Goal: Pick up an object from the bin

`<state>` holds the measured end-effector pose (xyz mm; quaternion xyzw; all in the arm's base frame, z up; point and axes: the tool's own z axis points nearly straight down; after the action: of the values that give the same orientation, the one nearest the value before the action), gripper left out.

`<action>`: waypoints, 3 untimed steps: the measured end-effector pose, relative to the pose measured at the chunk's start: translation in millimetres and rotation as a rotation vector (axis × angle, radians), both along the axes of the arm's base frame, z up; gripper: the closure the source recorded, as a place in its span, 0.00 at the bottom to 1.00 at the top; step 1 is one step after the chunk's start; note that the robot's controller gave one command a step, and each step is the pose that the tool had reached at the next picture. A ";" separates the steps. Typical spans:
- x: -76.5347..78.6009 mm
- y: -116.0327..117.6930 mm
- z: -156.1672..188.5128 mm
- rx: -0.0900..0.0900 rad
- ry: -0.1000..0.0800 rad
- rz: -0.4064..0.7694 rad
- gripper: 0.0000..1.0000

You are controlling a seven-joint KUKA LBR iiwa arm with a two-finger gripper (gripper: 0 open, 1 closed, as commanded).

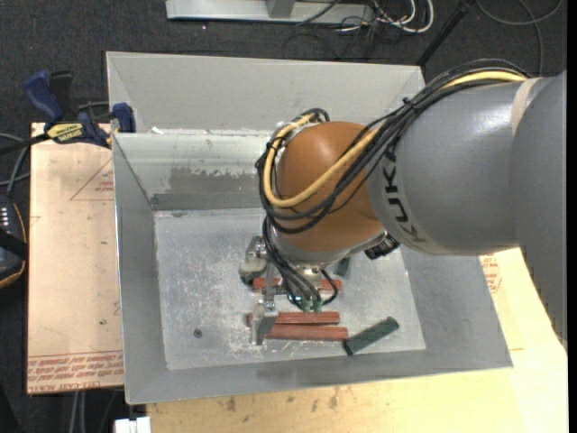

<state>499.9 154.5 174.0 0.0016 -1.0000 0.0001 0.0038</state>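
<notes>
My gripper (262, 323) hangs low over the front middle of the bin floor, under the arm's orange cover. Its tip is at the left end of two reddish-brown flat sticks (309, 326) that lie side by side along the bin's front. I cannot tell whether it touches them. A dark green oblong block (371, 334) lies just right of the sticks, tilted up to the right. The gripper's upper part is hidden by the cover and cables.
The arm and its orange cover hang over the middle and right of the bin. A small dark speck (197, 334) lies on the floor at the front left. The sloping bin wall at the front stands closest.
</notes>
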 end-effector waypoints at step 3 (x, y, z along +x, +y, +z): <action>31.3 -76.7 -86.4 0.003 -0.013 0.413 1.00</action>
<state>531.3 77.8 87.6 0.2068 -0.9784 -0.0005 -0.0027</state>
